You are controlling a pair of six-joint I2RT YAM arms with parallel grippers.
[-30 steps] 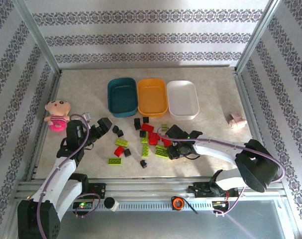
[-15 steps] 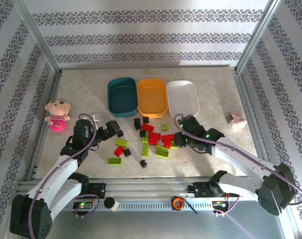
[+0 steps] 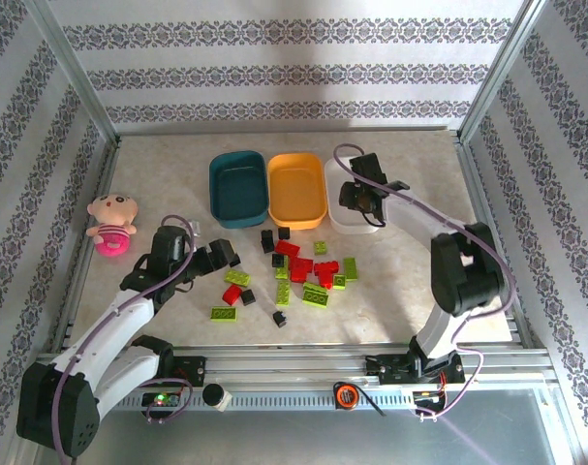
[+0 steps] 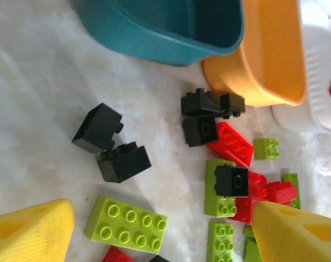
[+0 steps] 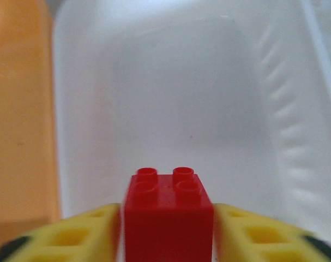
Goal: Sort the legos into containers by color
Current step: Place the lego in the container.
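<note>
Right wrist view: the right gripper (image 5: 168, 236) pinches a red brick (image 5: 168, 210) between its two yellow fingers, studs up, above the floor of the white tub (image 5: 209, 93).
Right hand state: grasping the red brick, with both pads against its sides.
Left hand state: the left gripper (image 4: 162, 213) is spread wide and holds nothing, well above the table near two black bricks (image 4: 112, 147).
Where the rest lie: the other bricks (image 3: 298, 271) are scattered on the table (image 3: 419, 262), just in front of the teal tub (image 3: 237, 189), the orange tub (image 3: 296, 189) and the white one.
Step in hand: dropping the red brick, by my judgement.
How to do it well: part the fingers fully while well inside the rim, clear of the orange wall, and low enough that the brick does not bounce out.
Left arm's move: centre one black brick between the fingers, not both, before closing.
Progress: early, since most bricks lie unsorted.
</note>
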